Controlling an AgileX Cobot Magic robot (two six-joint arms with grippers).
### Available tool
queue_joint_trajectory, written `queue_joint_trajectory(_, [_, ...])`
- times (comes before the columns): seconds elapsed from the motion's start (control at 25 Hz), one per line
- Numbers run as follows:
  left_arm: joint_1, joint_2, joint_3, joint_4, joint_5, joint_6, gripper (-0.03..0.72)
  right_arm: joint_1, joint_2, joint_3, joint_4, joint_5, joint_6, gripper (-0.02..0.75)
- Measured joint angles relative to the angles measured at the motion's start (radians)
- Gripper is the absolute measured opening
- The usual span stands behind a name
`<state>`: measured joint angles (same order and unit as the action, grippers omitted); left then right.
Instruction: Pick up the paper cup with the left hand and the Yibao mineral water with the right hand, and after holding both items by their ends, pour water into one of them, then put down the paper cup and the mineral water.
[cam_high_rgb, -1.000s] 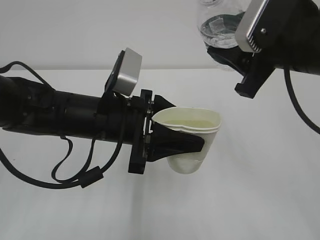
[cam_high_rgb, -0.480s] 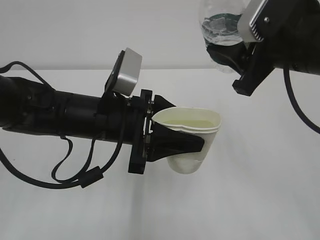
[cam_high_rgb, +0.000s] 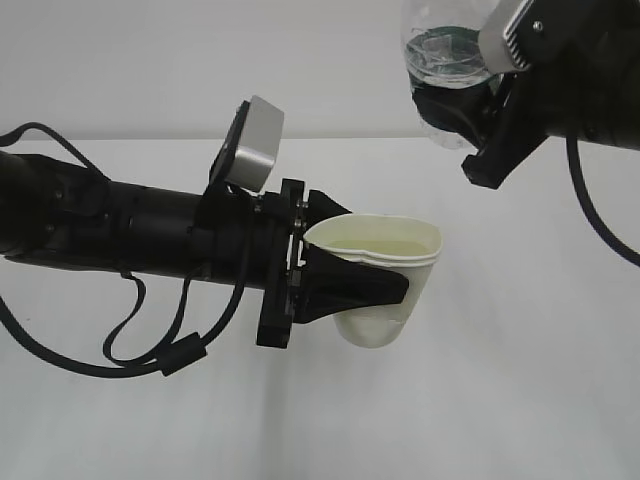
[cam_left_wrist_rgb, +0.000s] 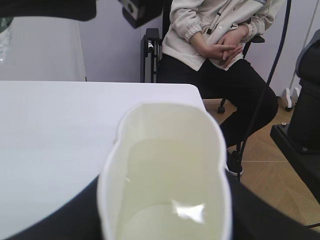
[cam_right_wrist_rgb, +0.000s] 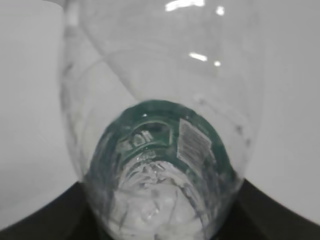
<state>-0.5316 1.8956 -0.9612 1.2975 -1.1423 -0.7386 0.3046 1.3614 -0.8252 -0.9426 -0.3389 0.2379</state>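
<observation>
My left gripper (cam_high_rgb: 375, 292) is shut on the white paper cup (cam_high_rgb: 384, 262) and holds it above the table, its rim squeezed out of round. The cup holds some clear water; in the left wrist view the cup (cam_left_wrist_rgb: 167, 175) fills the lower middle between dark fingers (cam_left_wrist_rgb: 60, 215). My right gripper (cam_high_rgb: 455, 105) is shut on the base of the Yibao mineral water bottle (cam_high_rgb: 445, 45) at the top right, high above and right of the cup. In the right wrist view the clear bottle with its green label (cam_right_wrist_rgb: 160, 125) fills the frame; its mouth is out of view.
The white table (cam_high_rgb: 500, 380) lies under both arms. In the left wrist view the table's far edge (cam_left_wrist_rgb: 190, 87) shows, with a seated person (cam_left_wrist_rgb: 220, 45) on a chair beyond it and a wooden floor (cam_left_wrist_rgb: 270, 170) to the right.
My right gripper has tilted the bottle slightly. The left gripper and the cup have not moved.
</observation>
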Motion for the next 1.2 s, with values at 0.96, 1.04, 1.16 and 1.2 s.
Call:
queue_joint_trajectory(0.96, [0.000, 0.000, 0.000, 0.000, 0.000, 0.000, 0.344, 0.000, 0.000, 0.000, 0.000, 0.000, 0.170, 0.419])
queue_joint_trajectory(1.04, [0.000, 0.000, 0.000, 0.000, 0.000, 0.000, 0.344, 0.000, 0.000, 0.000, 0.000, 0.000, 0.182, 0.419])
queue_joint_trajectory(1.16, [0.000, 0.000, 0.000, 0.000, 0.000, 0.000, 0.344, 0.000, 0.000, 0.000, 0.000, 0.000, 0.204, 0.420])
queue_joint_trajectory(1.2, [0.000, 0.000, 0.000, 0.000, 0.000, 0.000, 0.344, 0.000, 0.000, 0.000, 0.000, 0.000, 0.211, 0.420])
